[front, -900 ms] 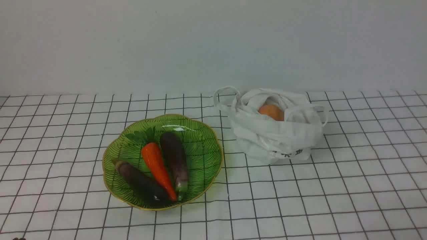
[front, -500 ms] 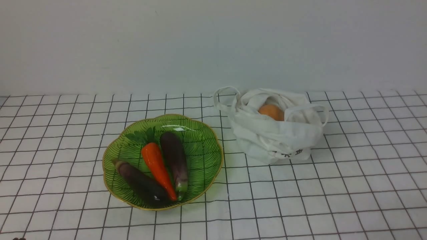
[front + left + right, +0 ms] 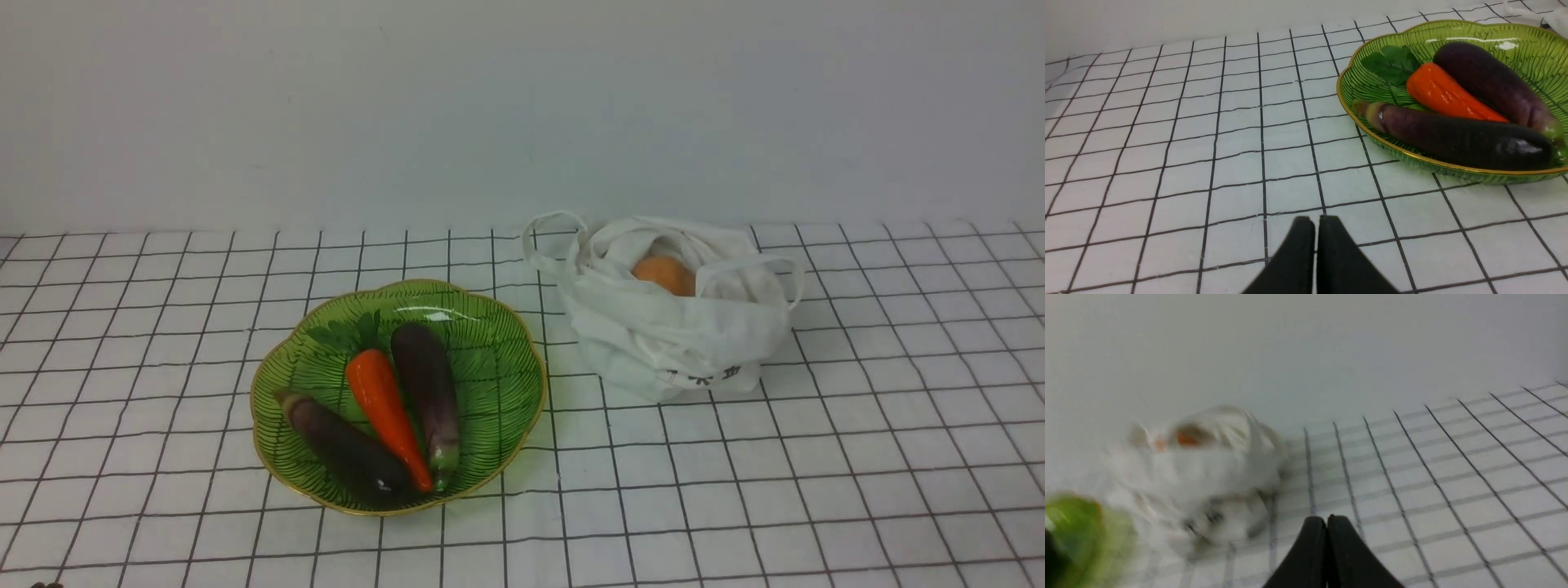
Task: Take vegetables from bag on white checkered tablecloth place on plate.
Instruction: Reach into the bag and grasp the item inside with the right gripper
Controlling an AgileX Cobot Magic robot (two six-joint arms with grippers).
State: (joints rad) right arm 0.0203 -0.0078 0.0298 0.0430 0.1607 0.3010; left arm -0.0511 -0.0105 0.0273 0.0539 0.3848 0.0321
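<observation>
One potato [image 3: 665, 273] is sitting inside the bag [image 3: 678, 339], w/ only its top showing thru the open mouth & cloth folds wrapping round it. The bag is slumping on the tablecloth [image 3: 857, 457] at far right. Its loop handles are flopping out to both sides, and small dark printed chars are showing along its near lower edge. The plate [image 3: 510, 359] is lying left of the bag & a bit nearer, close to it but not touching. It is carrying 3 items. A carrot [image 3: 384, 408] is lying in the middle w/ its green leaves pointing far. An eggplant [image 3: 429, 384] is lying just right of the carrot, resting against it. A 2nd eggplant [image 3: 343, 445] is lying at an angle on the near-left side, its dark end meeting the carrot's tip. The potato isn't on the plate yet.

The left gripper [image 3: 1316, 228] is hovering low over bare tablecloth, near-left of the plate. Its jaws are pressing together w/ just a hairline seam between them, pinching nothing. The right gripper [image 3: 1327, 524] is likewise pressing its jaws together, empty, over bare tablecloth & well apart from the bag. The right wrist view is smearing badly, so bag, potato & plate edge are showing there only as soft blobs. A plain pale wall [image 3: 490, 106] is rising behind the far edge of the cloth.
</observation>
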